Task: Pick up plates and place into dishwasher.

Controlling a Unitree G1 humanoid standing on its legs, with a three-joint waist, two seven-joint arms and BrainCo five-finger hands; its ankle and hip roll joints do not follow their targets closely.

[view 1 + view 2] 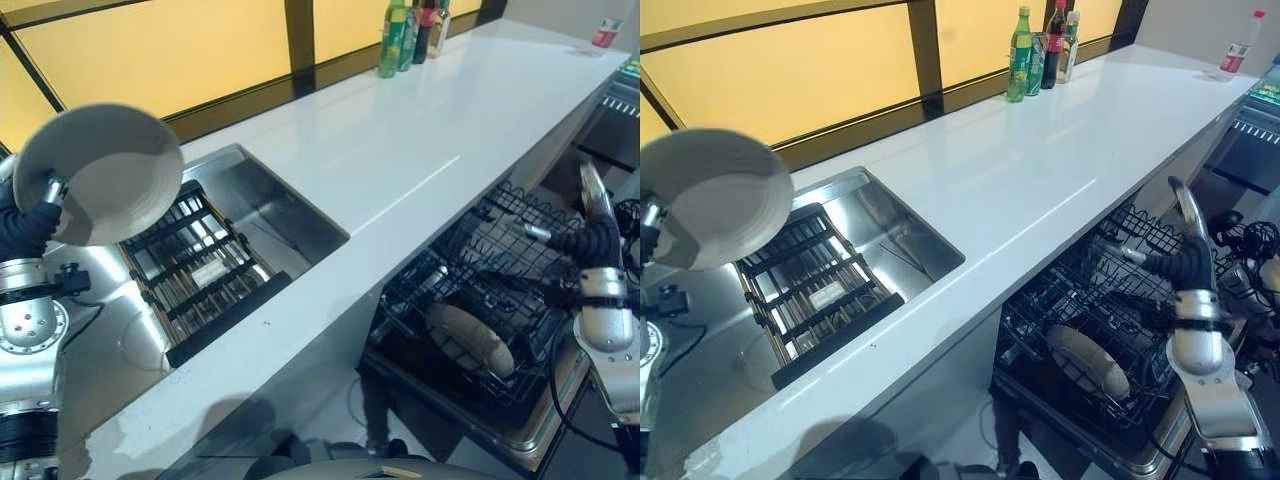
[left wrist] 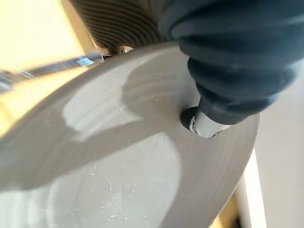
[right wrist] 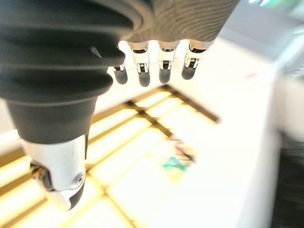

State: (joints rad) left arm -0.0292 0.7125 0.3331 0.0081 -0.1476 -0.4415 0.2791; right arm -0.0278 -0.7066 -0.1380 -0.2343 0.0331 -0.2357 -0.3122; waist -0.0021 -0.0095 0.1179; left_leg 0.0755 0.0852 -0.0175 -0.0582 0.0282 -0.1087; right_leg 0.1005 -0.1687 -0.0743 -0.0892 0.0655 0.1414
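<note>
My left hand (image 1: 32,218) holds a round grey plate (image 1: 100,172) tilted in the air over the left end of the steel sink (image 1: 250,195). Its thumb (image 2: 203,121) presses on the plate's face (image 2: 118,161) and the fingers curl behind the rim. Another grey plate (image 1: 470,338) stands slanted in the black wire dishwasher rack (image 1: 500,250), pulled out below the counter on the right. My right hand (image 1: 1185,250) is raised above that rack's right side, open, with straight fingers (image 3: 142,71) and nothing in them.
A black slatted drying rack (image 1: 195,265) lies in the sink. The white counter (image 1: 420,150) runs between sink and dishwasher. Several bottles (image 1: 410,35) stand at its back by the window, and one small bottle (image 1: 606,33) at the far right corner.
</note>
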